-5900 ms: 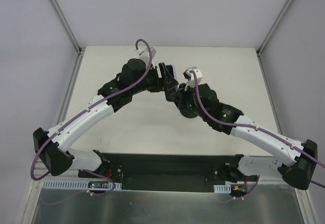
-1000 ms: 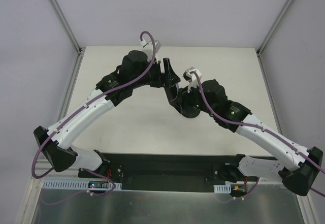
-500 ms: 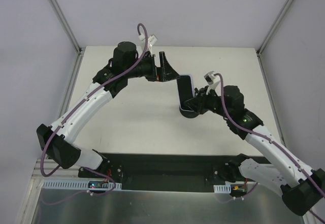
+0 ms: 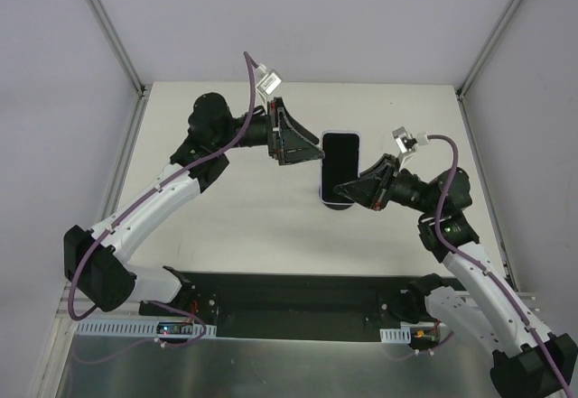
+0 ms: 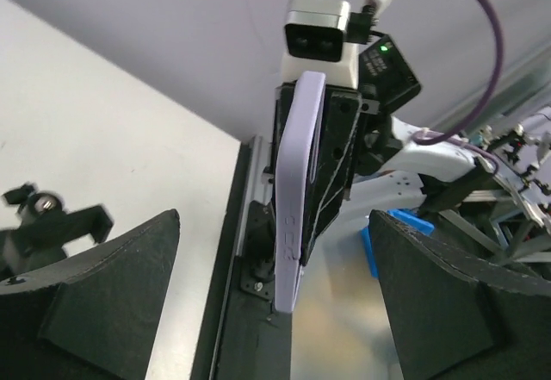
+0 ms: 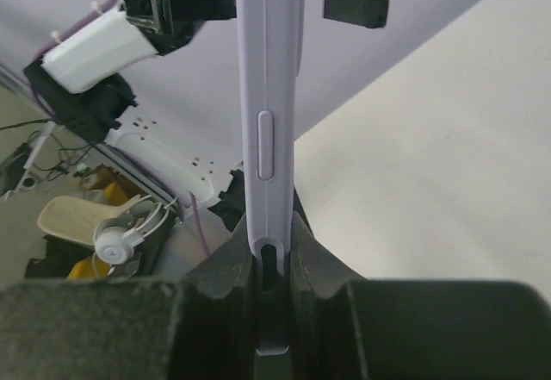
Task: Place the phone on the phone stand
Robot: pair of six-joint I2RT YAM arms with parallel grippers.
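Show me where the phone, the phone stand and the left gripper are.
phone point(image 4: 341, 156): top external view, middle of its black screen.
phone stand point(image 4: 328, 202): top external view, edge of the round base below the phone.
left gripper point(image 4: 305, 141): top external view, between its open fingertips.

- The phone point(image 4: 341, 154) is flat, with a black screen, rounded corners and a thin pale lilac rim. It stands steeply on its short end, and the right fingers point(image 6: 219, 281) pinch its lower end.
- The phone stand point(image 4: 328, 199) is on the table point(image 4: 226, 208). Only part of its round black base shows, just under the phone's lower end.
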